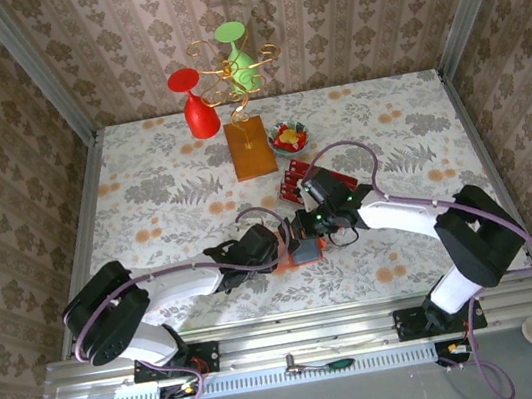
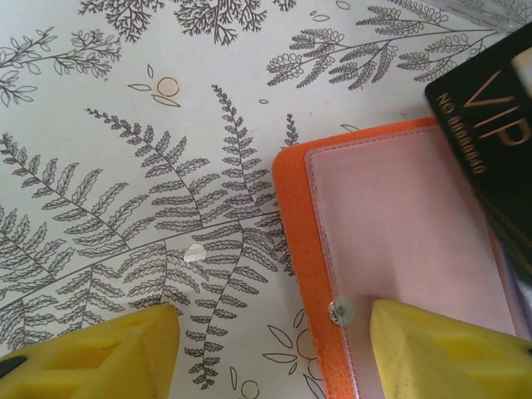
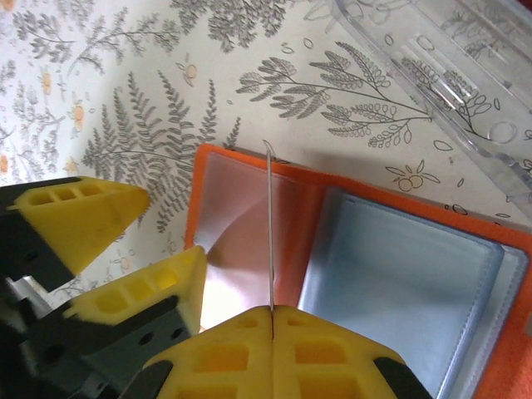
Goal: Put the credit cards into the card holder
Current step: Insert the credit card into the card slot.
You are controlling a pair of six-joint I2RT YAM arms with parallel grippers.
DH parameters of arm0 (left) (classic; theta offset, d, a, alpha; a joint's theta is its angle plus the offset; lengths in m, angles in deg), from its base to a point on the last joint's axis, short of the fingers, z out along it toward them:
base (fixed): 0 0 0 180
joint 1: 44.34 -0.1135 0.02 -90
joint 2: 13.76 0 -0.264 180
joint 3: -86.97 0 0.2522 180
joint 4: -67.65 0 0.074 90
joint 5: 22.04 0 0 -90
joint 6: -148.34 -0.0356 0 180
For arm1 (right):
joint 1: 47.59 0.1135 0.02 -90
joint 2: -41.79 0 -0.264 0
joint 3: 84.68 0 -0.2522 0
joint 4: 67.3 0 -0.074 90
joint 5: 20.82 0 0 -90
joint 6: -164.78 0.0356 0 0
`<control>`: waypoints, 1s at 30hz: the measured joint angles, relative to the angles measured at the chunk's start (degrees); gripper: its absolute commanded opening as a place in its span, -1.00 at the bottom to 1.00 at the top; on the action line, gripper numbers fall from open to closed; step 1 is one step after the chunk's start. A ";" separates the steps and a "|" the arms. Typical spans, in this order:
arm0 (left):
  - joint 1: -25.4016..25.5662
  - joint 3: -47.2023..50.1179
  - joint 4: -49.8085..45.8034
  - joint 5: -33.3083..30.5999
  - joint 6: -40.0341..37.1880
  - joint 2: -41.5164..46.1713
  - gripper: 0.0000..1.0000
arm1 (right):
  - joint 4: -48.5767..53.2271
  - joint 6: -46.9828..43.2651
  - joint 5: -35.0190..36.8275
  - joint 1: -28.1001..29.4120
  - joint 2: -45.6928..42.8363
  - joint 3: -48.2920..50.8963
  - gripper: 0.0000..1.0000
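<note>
Left gripper (image 2: 273,316): yellow moulded fingers (image 2: 100,353) with hollow cells. The jaws are apart and grip nothing. One finger stands on the tablecloth (image 2: 125,166), a matte pale cloth printed with grey ferns. The other sits over the clear sleeve of the card holder (image 2: 291,216), so the jaws straddle the holder's left edge.

Card holder: lies open and flat on the near middle of the table, between the two grippers. Its cover is orange and stitched, with rounded corners. The inner pockets are glossy and transparent, pinkish on one leaf and pale blue on the other. A small pale snap (image 2: 339,312) sits at the edge.

Right gripper (image 3: 272,312): fingers are pressed together on one credit card (image 2: 490,116). From the right wrist the card shows edge-on, a thin upright line over the holder's left pocket. Its face is black with gold print reading "VIP", and below that "NO" with a number mostly of eights.

Other credit cards (image 1: 295,181): a red fanned stack just beyond the right gripper. A rigid clear plastic tray (image 3: 449,75) lies beyond the holder.
</note>
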 measured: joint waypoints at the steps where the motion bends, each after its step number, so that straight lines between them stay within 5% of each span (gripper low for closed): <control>1: 0.00 0.00 -0.13 -0.02 0.00 0.04 0.28 | -0.46 0.04 -0.02 0.00 0.59 0.37 -1.00; 11: 0.00 -0.17 -1.22 -0.15 0.02 1.53 0.41 | -3.80 1.70 -0.15 0.00 1.60 3.08 -1.00; 30: 0.76 -0.28 -1.25 -0.87 1.33 -2.05 0.32 | -5.27 3.93 -0.55 -0.26 -3.76 5.44 -1.00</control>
